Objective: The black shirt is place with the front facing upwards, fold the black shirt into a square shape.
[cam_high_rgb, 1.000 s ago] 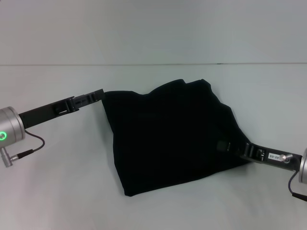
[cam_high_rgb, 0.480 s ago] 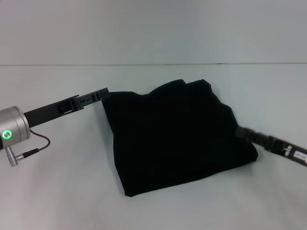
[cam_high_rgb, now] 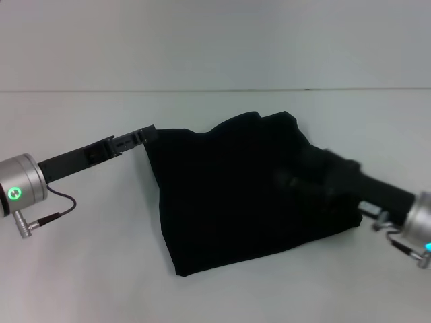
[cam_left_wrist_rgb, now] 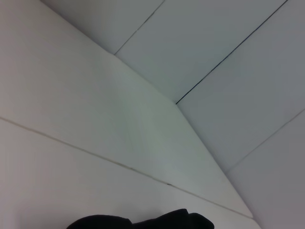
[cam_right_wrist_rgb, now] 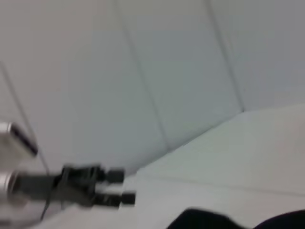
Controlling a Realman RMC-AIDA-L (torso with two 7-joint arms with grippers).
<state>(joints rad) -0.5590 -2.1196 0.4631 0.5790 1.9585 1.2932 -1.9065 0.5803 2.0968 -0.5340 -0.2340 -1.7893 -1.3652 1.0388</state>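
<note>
— What's on the left side?
— The left claw (cam_high_rgb: 149, 130), reaching in low over the pale desk (cam_high_rgb: 87, 269). Its tip meets the upper left corner of the black shirt (cam_high_rgb: 236, 195), and it is spread, not pinching the cloth.
— And the shirt?
— Mid-desk, bunched into a rough four-sided heap with wavy top edges (no lettering shows; the wrist views catch only slivers of it).
— The right side?
— The right claw (cam_high_rgb: 296, 176) lies over the shirt's right half, blurred dark on dark; spread or pressed together, I cannot tell.
</note>
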